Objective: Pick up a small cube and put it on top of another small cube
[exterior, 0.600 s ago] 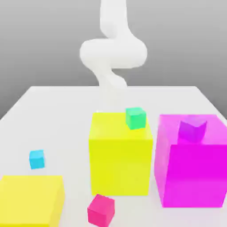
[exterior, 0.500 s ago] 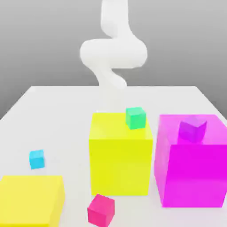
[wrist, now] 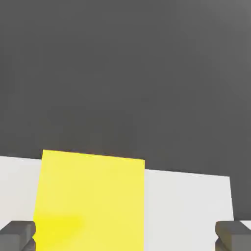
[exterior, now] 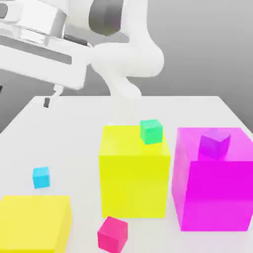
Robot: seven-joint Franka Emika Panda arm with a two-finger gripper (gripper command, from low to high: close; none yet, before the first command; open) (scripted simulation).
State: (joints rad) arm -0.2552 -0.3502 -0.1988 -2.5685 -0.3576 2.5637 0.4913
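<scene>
Change noted: the arm's hand, absent from the exterior view a moment ago, has swung in at that view's upper left, and the fingers [exterior: 52,97] now hang high above the far left of the counter [exterior: 197,108]. The cubes have not shifted. In the hand view the fingers [wrist: 18,234] are spread wide with nothing between them — only the top of a big yellow cube [wrist: 90,198] lies in the gap.

Judgement: the approach has begun, the grasp has not; the hand must descend a good way to reach anything.

The small cyan cube [exterior: 41,177] rests alone on the counter, well below the fingers and nearer the camera, apart from every neighbour. It sits flat, one vertical edge turned slightly toward the camera. As a cube it has no long axis — either pair of opposite side faces should serve, given a matching wrist turn.

The small green cube [exterior: 151,131] and the small crimson-pink cube [exterior: 112,234] stand untouched.
</scene>
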